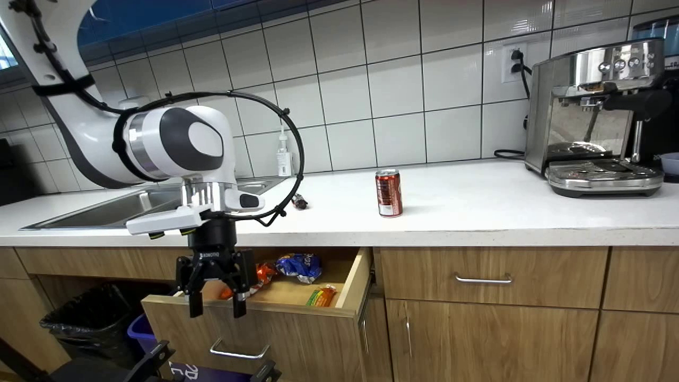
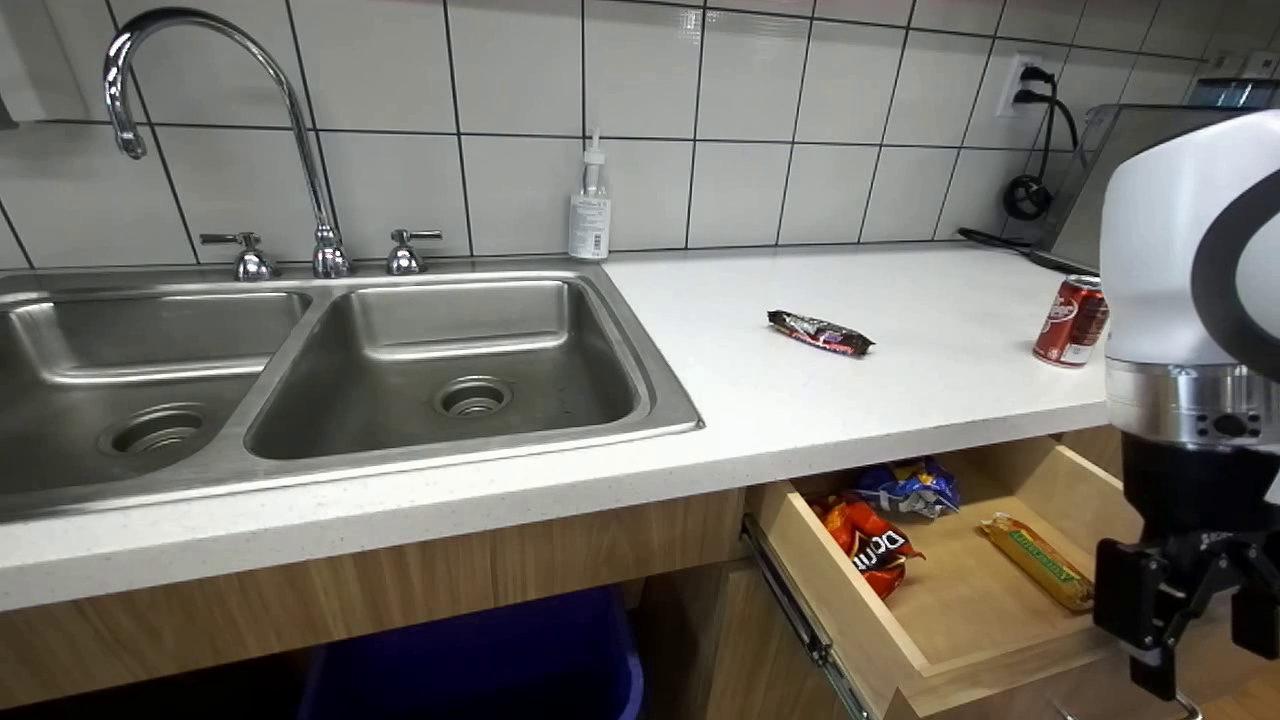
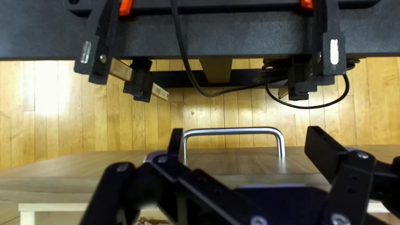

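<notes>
My gripper (image 1: 217, 306) points downward at the front board of a pulled-out drawer (image 1: 307, 334), fingers spread and nothing between them. In the wrist view the drawer's silver handle (image 3: 231, 132) shows beyond and between the fingertips, apart from them as far as I can see. Inside the drawer lie an orange-red chip bag (image 2: 870, 545), a blue snack bag (image 2: 910, 487) and a yellow wrapped bar (image 2: 1040, 562). On the white counter above, a red can (image 1: 389, 192) stands upright. A dark wrapped bar (image 2: 820, 332) lies between it and the sink.
A double sink (image 2: 690, 415) is set in the counter, with a clear pump bottle (image 2: 590, 215) behind it. The coffee machine (image 1: 604, 116) stands at the far end. Below are a black-bagged bin (image 1: 90, 323) and a blue bin (image 2: 480, 660). Black equipment (image 3: 218, 37) faces the drawer.
</notes>
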Tool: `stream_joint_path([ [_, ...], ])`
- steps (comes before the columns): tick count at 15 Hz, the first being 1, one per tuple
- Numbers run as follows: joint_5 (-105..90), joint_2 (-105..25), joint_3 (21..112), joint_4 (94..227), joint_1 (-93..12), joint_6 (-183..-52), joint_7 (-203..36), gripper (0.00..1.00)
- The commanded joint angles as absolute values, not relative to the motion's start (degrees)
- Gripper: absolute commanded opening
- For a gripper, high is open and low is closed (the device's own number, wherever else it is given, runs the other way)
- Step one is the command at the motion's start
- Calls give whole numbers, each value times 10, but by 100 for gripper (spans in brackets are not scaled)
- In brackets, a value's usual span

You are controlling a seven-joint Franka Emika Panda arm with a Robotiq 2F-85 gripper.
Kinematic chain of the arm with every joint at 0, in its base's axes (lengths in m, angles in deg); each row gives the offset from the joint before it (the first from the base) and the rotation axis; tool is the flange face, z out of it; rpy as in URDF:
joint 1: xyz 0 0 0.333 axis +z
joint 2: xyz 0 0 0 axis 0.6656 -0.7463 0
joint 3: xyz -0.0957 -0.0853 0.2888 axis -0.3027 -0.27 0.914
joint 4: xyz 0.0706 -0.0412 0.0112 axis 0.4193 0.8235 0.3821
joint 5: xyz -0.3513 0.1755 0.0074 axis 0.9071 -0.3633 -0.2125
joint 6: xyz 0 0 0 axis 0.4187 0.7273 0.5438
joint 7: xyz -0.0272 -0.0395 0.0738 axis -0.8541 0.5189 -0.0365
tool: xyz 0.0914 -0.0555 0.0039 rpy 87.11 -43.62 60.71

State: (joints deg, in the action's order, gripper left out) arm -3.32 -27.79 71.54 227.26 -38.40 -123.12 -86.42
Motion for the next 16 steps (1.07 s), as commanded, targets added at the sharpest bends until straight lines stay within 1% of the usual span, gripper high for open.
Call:
stream_joint_path([
  [1, -15, -298, 712, 2271, -386, -1286, -888, 100],
  [7, -7, -319, 704, 2272, -382, -1328, -898, 100],
  [16, 32, -314, 686, 2273, -379, -1387, -923, 100],
])
